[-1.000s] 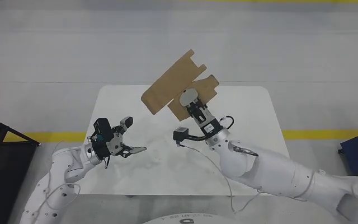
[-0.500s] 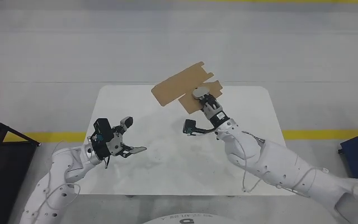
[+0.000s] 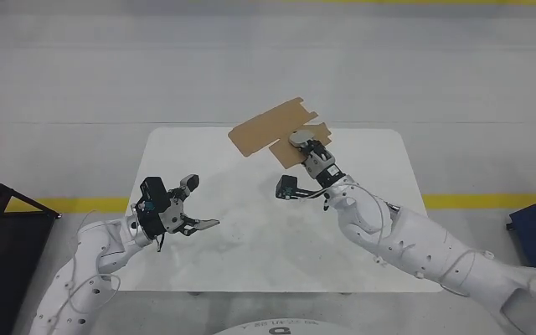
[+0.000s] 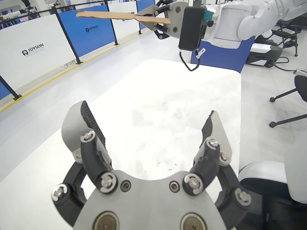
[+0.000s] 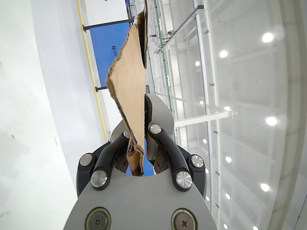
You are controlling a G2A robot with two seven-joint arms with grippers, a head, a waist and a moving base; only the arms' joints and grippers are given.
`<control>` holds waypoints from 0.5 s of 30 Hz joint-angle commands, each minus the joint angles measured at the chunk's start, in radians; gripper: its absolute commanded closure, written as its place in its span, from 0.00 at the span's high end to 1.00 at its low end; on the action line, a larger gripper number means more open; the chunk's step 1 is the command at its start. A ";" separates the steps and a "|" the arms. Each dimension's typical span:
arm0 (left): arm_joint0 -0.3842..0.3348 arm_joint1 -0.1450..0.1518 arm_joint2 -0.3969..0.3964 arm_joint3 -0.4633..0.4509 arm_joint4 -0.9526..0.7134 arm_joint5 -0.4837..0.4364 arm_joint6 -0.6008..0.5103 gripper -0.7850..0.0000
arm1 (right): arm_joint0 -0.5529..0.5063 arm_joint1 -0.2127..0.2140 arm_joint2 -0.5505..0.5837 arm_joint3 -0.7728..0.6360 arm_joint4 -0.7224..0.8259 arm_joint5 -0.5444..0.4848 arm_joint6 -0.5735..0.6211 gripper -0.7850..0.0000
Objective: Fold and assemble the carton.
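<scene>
The flat brown carton (image 3: 270,128) hangs in the air over the table's far edge, roughly level. My right gripper (image 3: 303,142) is shut on its near flap. From the left wrist view the carton (image 4: 110,14) is edge-on, a thin sheet pinched between the right gripper's (image 4: 146,20) fingers. The right wrist view shows the carton (image 5: 130,82) wedged between the fingers and stretching away from the camera. My left gripper (image 3: 201,203) stands open and holds nothing, above the table's left front part; its ribbed pads (image 4: 93,123) are wide apart.
The white table (image 3: 251,243) has scuff marks on its top. Blue and white barrier panels (image 4: 86,29) line the room beyond the table. Office chair legs (image 4: 285,106) stand on the floor off the table's right side.
My right arm has swung the carton away from the camera toward the table's far edge and tipped it flatter. The left arm has stayed still.
</scene>
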 commanded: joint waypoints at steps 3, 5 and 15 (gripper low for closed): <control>0.000 0.000 0.000 0.000 0.000 0.000 0.000 1.00 | -0.002 -0.004 0.060 0.044 0.338 -0.109 -0.208 0.00; 0.000 0.000 0.000 0.000 0.000 0.000 0.000 1.00 | 0.006 -0.005 0.095 0.087 0.512 -0.226 -0.334 0.00; 0.000 0.000 0.000 0.000 0.000 0.000 0.000 1.00 | 0.067 -0.027 0.157 0.282 0.930 -0.860 -0.800 0.00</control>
